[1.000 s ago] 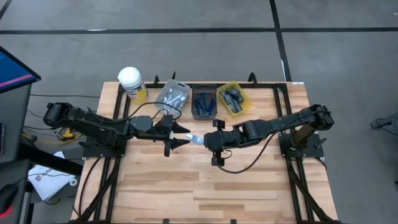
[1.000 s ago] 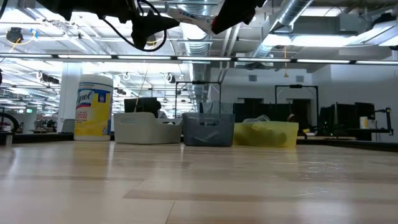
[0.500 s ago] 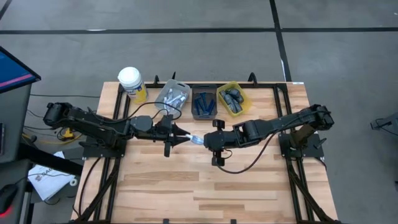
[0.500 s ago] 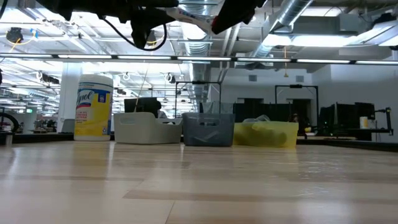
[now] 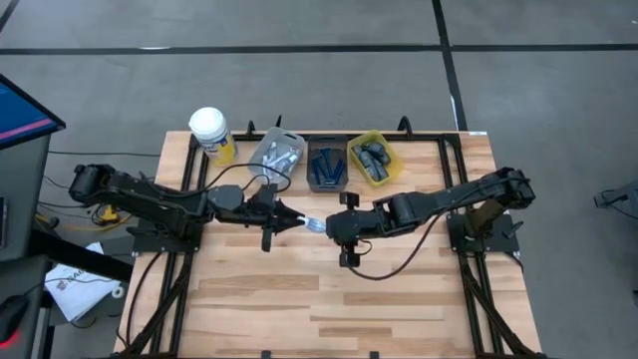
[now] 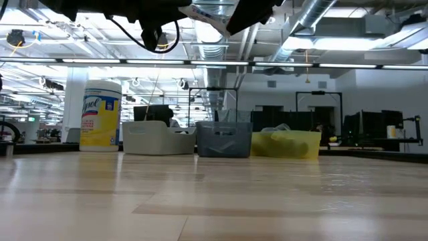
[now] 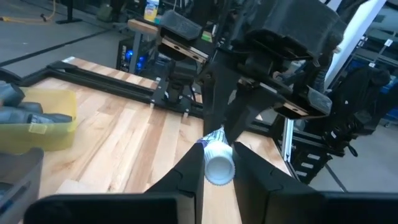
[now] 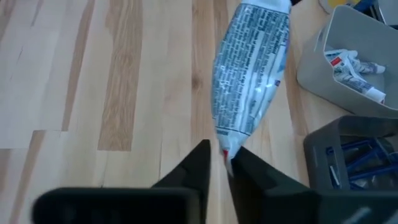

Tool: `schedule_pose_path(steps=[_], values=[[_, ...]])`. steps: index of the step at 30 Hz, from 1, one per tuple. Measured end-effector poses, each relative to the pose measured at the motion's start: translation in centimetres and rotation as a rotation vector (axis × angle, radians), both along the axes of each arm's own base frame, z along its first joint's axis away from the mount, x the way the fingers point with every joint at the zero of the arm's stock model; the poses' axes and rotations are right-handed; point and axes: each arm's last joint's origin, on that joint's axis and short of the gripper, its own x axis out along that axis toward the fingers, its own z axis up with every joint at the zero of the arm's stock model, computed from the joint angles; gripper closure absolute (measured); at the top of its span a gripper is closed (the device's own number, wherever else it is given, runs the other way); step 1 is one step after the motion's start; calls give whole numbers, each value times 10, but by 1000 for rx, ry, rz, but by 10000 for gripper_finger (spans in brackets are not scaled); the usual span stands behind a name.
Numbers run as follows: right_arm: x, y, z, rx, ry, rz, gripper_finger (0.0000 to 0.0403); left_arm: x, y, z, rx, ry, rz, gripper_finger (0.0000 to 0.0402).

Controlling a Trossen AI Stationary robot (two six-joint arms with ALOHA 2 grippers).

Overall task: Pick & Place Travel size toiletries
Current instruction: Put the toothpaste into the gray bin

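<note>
A small white tube with blue and red print hangs in the air over the middle of the table, held between my two grippers. My left gripper comes from the table's left and is shut on the tube's capped end. My right gripper comes from the table's right and is just opening around the tube's flat tail. The right wrist view shows the tube's printed body above the bare wood. More white tubes lie in the grey bin. My left gripper pinches the tube's round white cap end between its two fingers. The fingers come nearly level from the table's left and lie along the tube. The tube is clear of the table. My right gripper is starting to let go of the tube's flat crimped tail. It comes slanting down from the table's right, in line with the tube. The tube stretches away from the fingers toward the left gripper, lifted clear of the wood.
Three bins stand in a row at the far edge: the grey one, a dark one with blue razors and a yellow one with dark grey bottles. A white-lidded yellow jar stands at the far left. Bare wood lies toward the near edge.
My left gripper's fingers, wide apart a second ago, have shut around the tube's cap end. Both arms and the tube have stayed in place.
</note>
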Motion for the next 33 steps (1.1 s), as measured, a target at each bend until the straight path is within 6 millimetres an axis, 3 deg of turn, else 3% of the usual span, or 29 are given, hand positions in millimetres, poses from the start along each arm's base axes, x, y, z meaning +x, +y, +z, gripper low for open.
schedule_pose_path(steps=[8, 17, 23, 33], values=[[-2, -9, 15, -17, 25, -30, 269, -1, 16, 3, 54, -12, 79, 352], [-10, -16, 29, -134, 45, -181, 179, -6, 52, 1, 192, 50, 305, 352], [-13, -32, 28, -179, 64, -336, 164, -14, 76, -13, 252, 238, 510, 352], [-17, -37, 26, -172, 103, -370, 164, -32, 120, -32, 287, 474, 785, 351]])
